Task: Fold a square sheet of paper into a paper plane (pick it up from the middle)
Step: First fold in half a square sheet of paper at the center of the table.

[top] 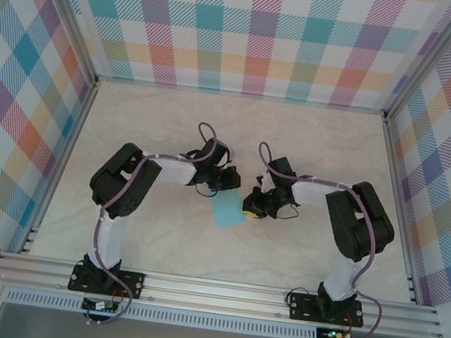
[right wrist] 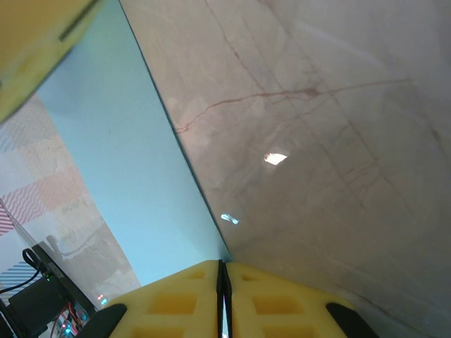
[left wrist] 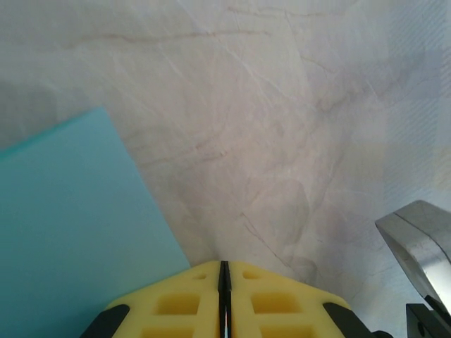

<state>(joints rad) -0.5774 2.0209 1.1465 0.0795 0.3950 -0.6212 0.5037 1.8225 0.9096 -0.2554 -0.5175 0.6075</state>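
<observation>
The light-blue sheet of paper lies by my two grippers on the middle of the table. It looks smaller than a full square from above. My left gripper is at its far-right corner and my right gripper at its right side. In the left wrist view the yellow jaws are pressed together, and the paper spreads left with its edge running in under the left finger. In the right wrist view the jaws are shut where the paper's edge meets their seam. The left gripper's yellow finger sits at the paper's far end.
The pale marble-look table is walled by plaid panels on three sides, with an aluminium rail along the near edge. A grey metal part shows at the right of the left wrist view.
</observation>
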